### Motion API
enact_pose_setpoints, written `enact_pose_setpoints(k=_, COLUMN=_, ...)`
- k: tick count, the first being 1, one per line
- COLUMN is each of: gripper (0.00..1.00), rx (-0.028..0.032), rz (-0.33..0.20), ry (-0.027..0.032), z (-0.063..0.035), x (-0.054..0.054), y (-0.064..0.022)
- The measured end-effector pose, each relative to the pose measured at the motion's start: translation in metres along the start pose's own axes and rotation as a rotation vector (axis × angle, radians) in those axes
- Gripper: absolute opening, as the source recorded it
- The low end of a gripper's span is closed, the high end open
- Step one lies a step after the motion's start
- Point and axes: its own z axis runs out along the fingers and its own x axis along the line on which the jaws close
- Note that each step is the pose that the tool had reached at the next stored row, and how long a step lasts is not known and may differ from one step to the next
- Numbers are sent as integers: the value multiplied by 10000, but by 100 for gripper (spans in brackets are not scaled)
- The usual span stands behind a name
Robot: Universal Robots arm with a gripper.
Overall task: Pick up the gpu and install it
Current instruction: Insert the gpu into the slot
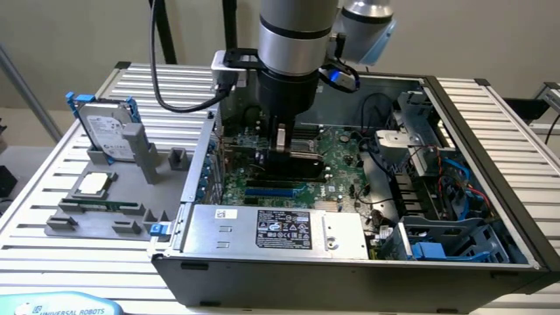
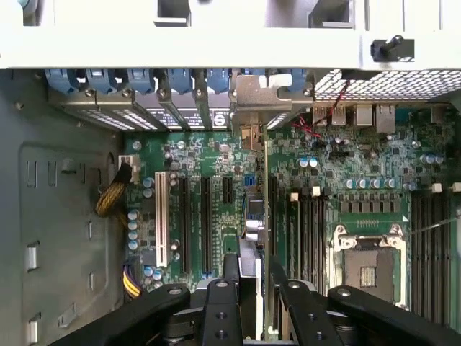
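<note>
Card held edge-on over the board slots; the install step is in hand.
The gripper reaches down into the open computer case, its fingers pinched narrow on the gpu. The gpu stands upright over the motherboard, beside the long black slots. Its metal bracket sits at the row of rear openings in the case wall on the exterior view's left. I can't tell whether the card's lower edge is in a slot. Seating it, I judge, calls for a straight downward press with the bracket kept in line.
</note>
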Motion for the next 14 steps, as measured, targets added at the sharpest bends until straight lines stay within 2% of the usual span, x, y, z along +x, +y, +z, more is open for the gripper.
enact_pose_setpoints(k=8, gripper=27, rx=11, rz=-1, ry=2, z=146, x=15, y=30)
enact_pose_setpoints(k=14, gripper=27, rx=47, rz=-4, ry=1, z=256, x=20, y=54)
